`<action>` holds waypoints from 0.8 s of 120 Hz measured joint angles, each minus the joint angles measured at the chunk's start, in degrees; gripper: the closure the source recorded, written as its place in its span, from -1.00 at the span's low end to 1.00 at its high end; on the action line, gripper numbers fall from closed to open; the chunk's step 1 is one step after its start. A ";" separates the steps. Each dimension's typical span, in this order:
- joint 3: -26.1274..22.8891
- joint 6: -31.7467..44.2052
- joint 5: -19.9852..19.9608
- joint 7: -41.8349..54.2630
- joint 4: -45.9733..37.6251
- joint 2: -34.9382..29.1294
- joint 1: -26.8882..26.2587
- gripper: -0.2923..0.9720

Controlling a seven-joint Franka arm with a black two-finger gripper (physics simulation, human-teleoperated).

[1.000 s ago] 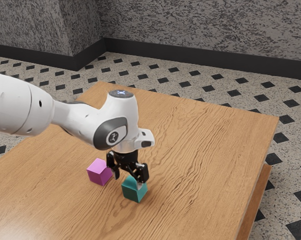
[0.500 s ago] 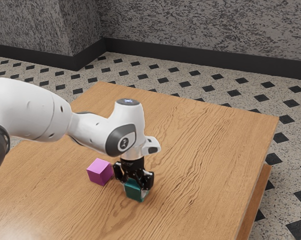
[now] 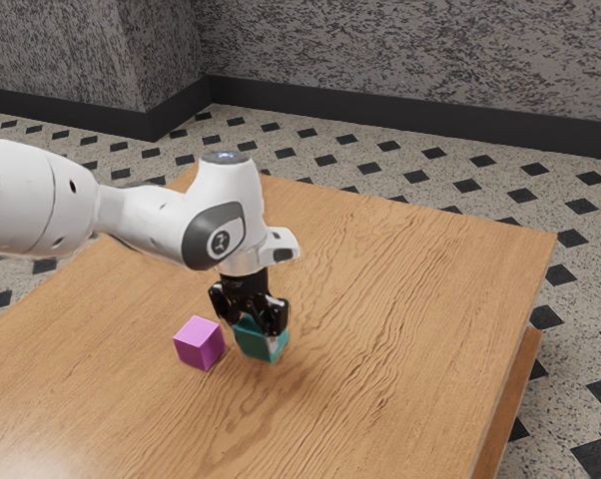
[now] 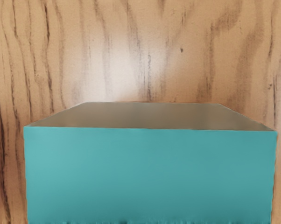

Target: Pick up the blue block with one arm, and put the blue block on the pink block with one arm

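My black gripper (image 3: 255, 327) is shut on the blue-green block (image 3: 260, 342), which hangs a little above the wooden table (image 3: 400, 299) with its shadow below. The same block (image 4: 150, 172) sits large just under my hand in the wrist view, with wood grain behind it. The pink block (image 3: 199, 342) rests on the table just to the exterior view's left of the held block, close beside it but apart.
The table's right edge (image 3: 525, 329) drops off to a checkered floor (image 3: 580, 399). Open wood lies to the exterior view's right and front of the blocks. Grey walls stand at the back.
My gripper came down and shut on the blue block, then rose with it off the table and shifted slightly toward the exterior view's left, nearer the pink block.
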 joint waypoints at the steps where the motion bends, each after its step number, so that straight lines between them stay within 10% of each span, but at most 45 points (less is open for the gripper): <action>1: 0.22 -0.21 0.23 0.08 0.00 -0.25 -0.05 0.04; 96: 10.02 -7.86 7.28 7.44 -1.32 -3.02 0.68 0.05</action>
